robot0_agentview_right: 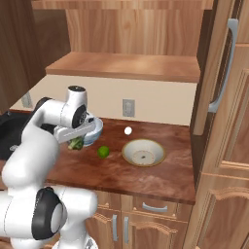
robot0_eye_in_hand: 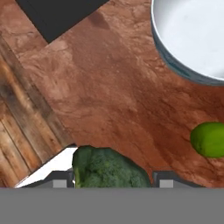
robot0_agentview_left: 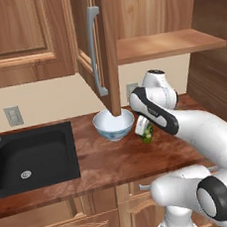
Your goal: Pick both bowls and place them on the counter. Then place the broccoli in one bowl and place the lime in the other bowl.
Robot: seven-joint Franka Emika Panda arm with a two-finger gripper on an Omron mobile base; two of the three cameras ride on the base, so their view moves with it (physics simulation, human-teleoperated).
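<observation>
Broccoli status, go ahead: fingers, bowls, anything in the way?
Gripper shut on broccoli, held beside the white-and-blue bowl. Both bowls on counter; beige bowl empty. Lime loose on counter between bowls. Path to bowl looks clear.

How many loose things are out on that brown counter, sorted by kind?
Bowls: 2, a white-and-blue bowl and a beige bowl.
Broccoli: 1, the broccoli sits between the fingers of the claw, beside the white-and-blue bowl.
Lime: 1, the lime lies on the counter.
Small white ball: 1, the white ball lies behind the beige bowl.
Total: 5
</observation>
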